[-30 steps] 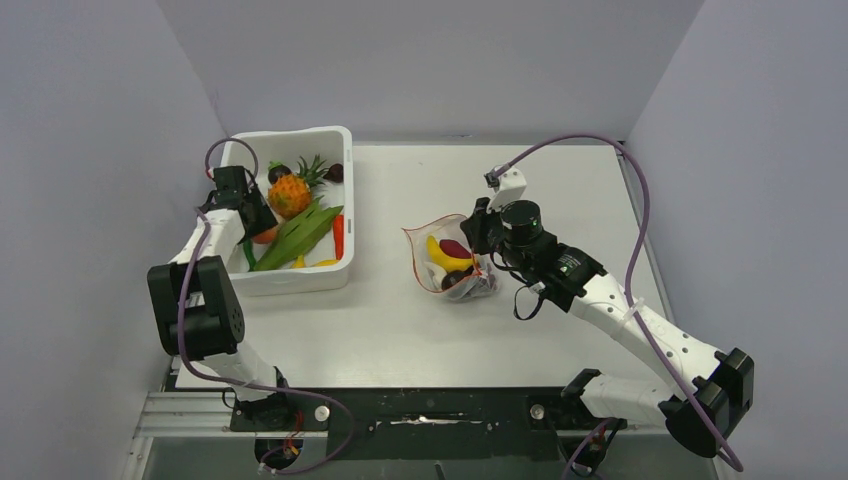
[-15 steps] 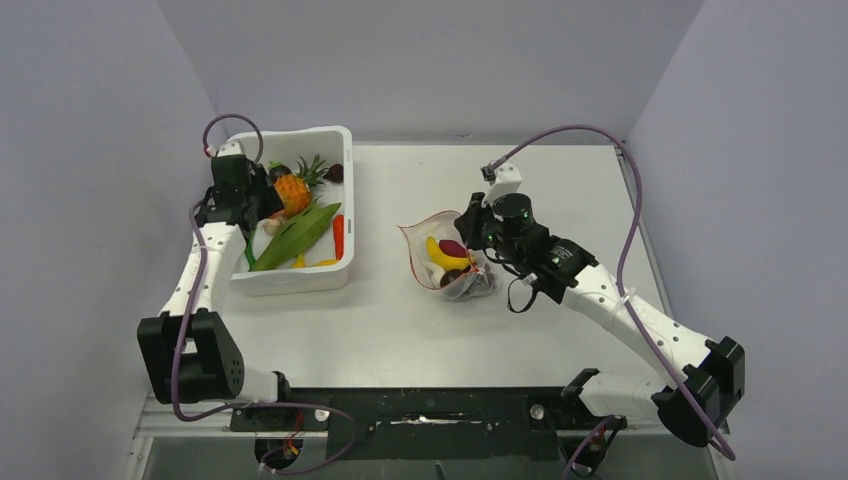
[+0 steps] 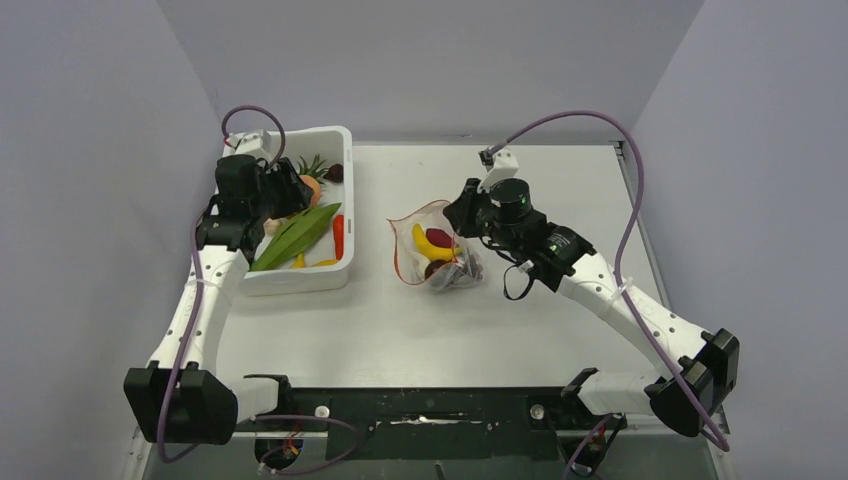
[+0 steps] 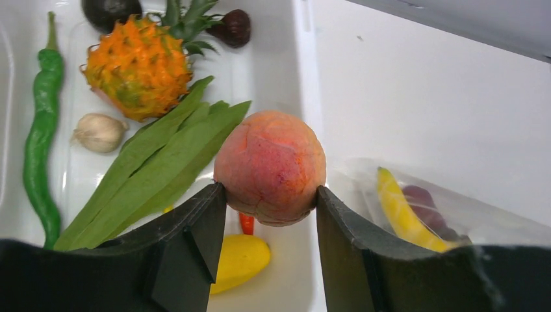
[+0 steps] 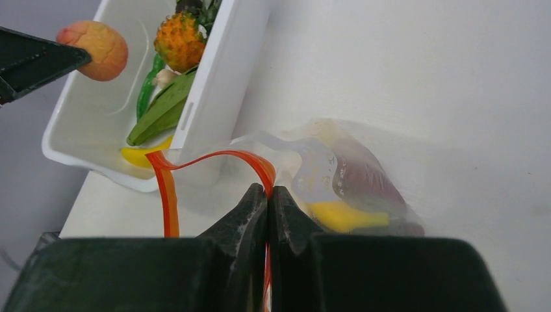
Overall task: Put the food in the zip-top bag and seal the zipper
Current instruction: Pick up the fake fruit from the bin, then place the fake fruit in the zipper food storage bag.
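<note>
My left gripper [image 3: 297, 190] is shut on the red-orange round fruit [image 4: 269, 167] and holds it above the white tub [image 3: 345, 152]; the fruit also shows in the right wrist view [image 5: 94, 41]. My right gripper [image 5: 268, 195] is shut on the red-orange zipper strip [image 5: 167, 188] of the clear zip-top bag [image 3: 435, 262], and the bag's mouth faces the tub. A yellow banana [image 3: 430, 240] and a smooth, oblong dark red-purple item [image 3: 437, 268] lie inside the bag. The pineapple [image 4: 133, 68], long green pod [image 4: 156, 169] and red chili [image 4: 245, 224] lie in the tub.
The tub also holds a green chili [image 4: 39, 130], a garlic bulb [image 4: 97, 132], a yellow fruit [image 4: 240, 260] and two dark round fruits at its far end. Grey walls close in left, back and right. Purple cables loop above both arms.
My left gripper has risen out of the tub with the round fruit and swung toward the bag. My right gripper has drawn the bag's mouth a little left, toward the tub.
</note>
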You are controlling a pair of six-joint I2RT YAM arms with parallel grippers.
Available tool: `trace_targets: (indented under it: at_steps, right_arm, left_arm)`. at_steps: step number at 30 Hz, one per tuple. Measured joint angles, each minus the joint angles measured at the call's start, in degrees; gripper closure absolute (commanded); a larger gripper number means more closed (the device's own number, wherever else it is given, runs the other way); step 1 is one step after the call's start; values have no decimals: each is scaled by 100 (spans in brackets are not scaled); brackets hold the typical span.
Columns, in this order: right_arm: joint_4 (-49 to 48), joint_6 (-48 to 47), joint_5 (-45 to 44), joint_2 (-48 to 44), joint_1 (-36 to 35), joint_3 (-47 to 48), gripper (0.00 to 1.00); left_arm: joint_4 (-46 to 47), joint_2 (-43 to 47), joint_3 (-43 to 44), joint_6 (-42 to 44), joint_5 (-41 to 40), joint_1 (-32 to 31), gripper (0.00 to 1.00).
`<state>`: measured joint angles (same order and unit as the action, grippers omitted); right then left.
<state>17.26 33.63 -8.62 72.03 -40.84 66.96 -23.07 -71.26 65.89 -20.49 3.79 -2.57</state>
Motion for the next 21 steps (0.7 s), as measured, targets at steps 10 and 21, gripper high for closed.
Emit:
trace_targets:
  at_steps: [10,21]
  right_arm:
    - [-227,472,345,184,114,101,100]
    - [-481,774,610,730,387,20,100]
  left_arm:
    - [164,717,-42,-356,1333,-256,66]
    - [575,1019,-116,-658,1917,-990,66]
